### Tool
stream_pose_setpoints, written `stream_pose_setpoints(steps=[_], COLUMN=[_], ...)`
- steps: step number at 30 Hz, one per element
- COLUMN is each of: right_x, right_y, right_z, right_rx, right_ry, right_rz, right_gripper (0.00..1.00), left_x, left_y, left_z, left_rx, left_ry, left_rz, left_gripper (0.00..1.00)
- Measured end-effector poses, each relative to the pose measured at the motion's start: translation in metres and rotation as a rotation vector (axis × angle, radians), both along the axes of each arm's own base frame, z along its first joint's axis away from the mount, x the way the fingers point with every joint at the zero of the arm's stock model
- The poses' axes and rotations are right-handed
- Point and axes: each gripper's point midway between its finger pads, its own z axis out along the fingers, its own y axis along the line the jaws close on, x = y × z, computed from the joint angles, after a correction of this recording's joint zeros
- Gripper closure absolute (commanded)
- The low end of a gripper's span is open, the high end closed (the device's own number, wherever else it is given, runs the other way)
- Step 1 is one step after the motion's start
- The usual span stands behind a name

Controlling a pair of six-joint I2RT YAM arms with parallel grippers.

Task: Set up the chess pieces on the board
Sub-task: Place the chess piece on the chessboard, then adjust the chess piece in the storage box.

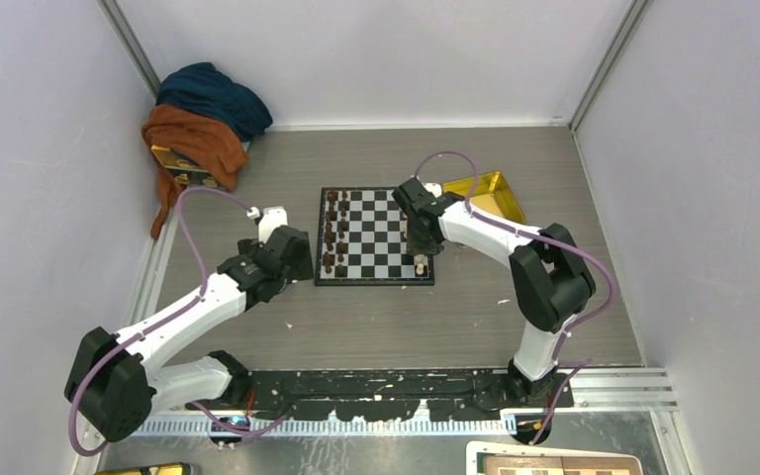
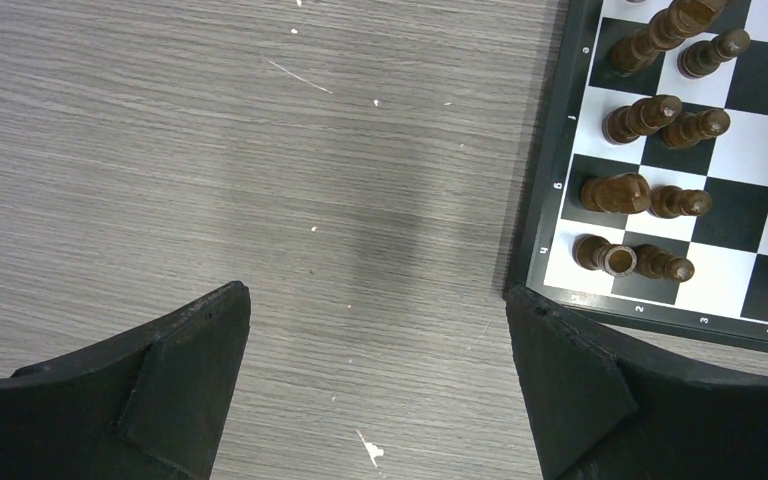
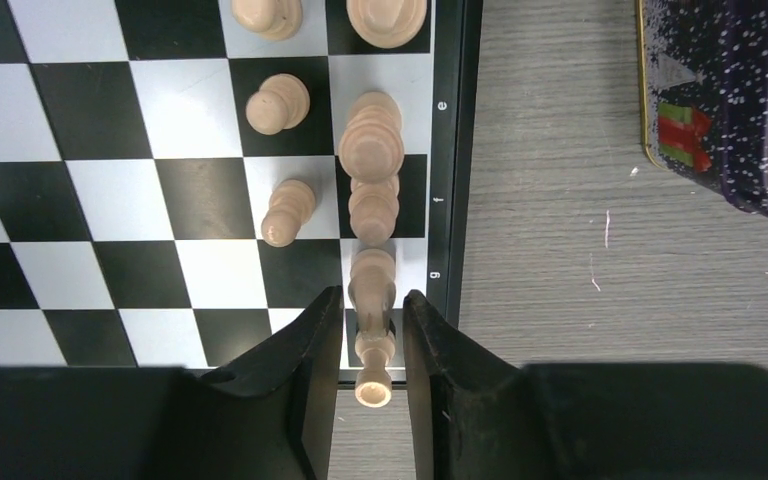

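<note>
On the grey wood-grain table (image 1: pixel 376 317), the board (image 3: pixel 100 190) held a light-tan chess piece (image 3: pixel 373 275) in its edge column, standing unclamped between the partly parted fingers of the right gripper (image 3: pixel 373 300); the left gripper (image 2: pixel 377 290) gaped empty beside the board

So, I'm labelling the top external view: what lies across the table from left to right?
Pile of cloths → left arm's jaws → board, dark brown pieces on its left columns → right arm's jaws over its right edge → yellow tray.
</note>
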Motion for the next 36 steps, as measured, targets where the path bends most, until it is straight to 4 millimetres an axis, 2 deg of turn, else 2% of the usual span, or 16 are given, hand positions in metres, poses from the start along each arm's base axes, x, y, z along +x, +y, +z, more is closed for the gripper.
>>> stream_pose_setpoints(steps=[8,11,15,17,22,26,29,33,36], right_x=[0.011,0.018,0.036,0.052,0.092,0.117,0.132,0.138,0.135], right_y=[0.007,0.009,0.006,-0.004,-0.058,-0.096,-0.114,-0.125,-0.125], right_z=[0.026,0.045,0.074,0.083,0.091,0.089,0.075,0.048,0.037], right_rx=[0.020,0.040,0.090,0.113,0.152,0.161,0.163,0.162,0.168], right_ry=[-0.036,-0.072,-0.141,-0.170,-0.224,-0.254,-0.245,-0.193,-0.170], right_rz=[0.002,-0.002,-0.033,-0.074,-0.231,-0.333,-0.381,-0.406,-0.399], right_gripper=[0.66,0.66,0.65,0.66,0.66,0.65,0.65,0.66,0.66], left_x=[0.001,0.004,0.017,0.027,0.052,0.065,0.070,0.078,0.082], left_y=[0.001,0.001,-0.003,-0.008,-0.020,-0.025,-0.027,-0.032,-0.035], left_z=[0.001,0.003,0.008,0.011,0.020,0.020,0.017,0.008,0.000], left_rx=[0.005,0.011,0.038,0.050,0.076,0.096,0.110,0.128,0.140], left_ry=[-0.005,-0.010,-0.015,-0.016,-0.028,-0.029,-0.023,-0.005,0.013], left_rz=[0.005,0.010,0.024,0.031,0.051,0.064,0.071,0.076,0.078], left_gripper=[0.00,0.00,0.00,0.00,0.00,0.00,0.00,0.00,0.00])
